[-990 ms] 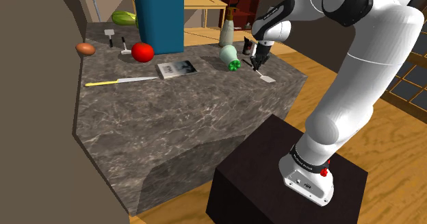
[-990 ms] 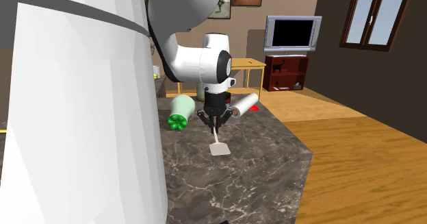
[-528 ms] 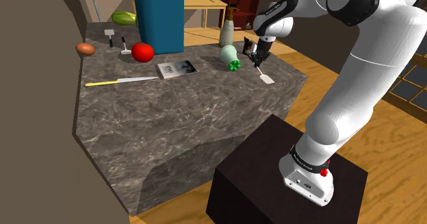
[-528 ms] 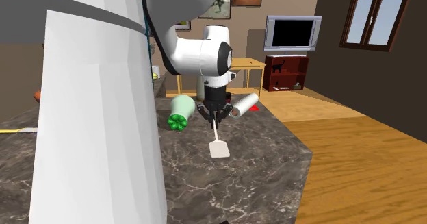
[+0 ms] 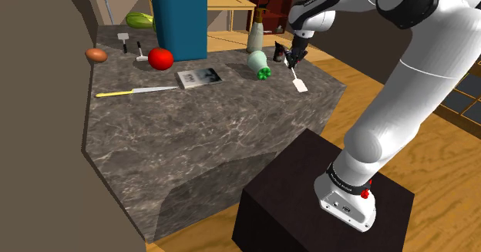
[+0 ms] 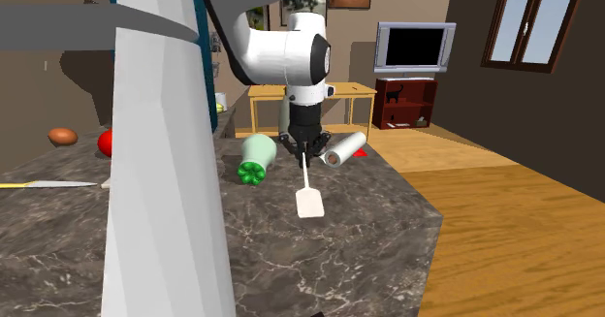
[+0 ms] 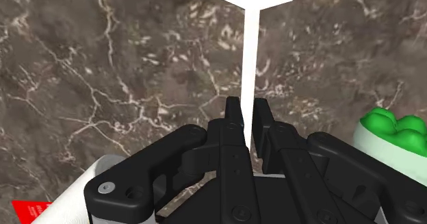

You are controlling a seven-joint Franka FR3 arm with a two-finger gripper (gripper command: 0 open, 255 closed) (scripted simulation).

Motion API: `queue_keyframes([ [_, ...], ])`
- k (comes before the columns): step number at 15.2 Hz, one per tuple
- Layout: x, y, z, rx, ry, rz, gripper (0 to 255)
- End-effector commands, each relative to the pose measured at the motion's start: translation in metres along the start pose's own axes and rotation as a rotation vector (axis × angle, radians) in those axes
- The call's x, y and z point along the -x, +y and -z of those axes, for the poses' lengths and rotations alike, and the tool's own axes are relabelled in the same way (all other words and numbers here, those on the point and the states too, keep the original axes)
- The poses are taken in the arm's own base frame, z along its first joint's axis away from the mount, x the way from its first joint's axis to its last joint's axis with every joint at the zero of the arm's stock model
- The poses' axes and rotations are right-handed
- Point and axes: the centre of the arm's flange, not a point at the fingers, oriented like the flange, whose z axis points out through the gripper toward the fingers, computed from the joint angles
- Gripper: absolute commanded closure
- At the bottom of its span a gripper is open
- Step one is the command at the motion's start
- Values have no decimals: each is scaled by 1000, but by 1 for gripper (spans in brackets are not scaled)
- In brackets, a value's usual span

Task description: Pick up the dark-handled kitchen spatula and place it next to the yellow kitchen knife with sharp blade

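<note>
The tool (image 7: 246, 109), clamped on the thin stem of the spatula (image 6: 308, 201), hangs well apart from the yellow knife (image 5: 135, 92); so slim a pinch may let it swing or slip.

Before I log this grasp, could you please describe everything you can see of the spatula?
The spatula has a flat, white, roughly square blade on a thin white shank. It slants well off upright, blade towards the front of the counter, its handle end clamped in the shut black claw, which hides the handle. The blade appears clear of the dark marbled countertop; nothing else touches it.
</note>
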Motion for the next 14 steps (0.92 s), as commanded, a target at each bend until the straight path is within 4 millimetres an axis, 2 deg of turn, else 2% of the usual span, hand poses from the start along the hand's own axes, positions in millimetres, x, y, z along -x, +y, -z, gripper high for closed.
queue_keyframes([
  [1,0,0,10,0,-1,0,255],
  [3,0,0,20,0,-1,0,255],
  [14,16,-145,22,0,-1,0,255],
])
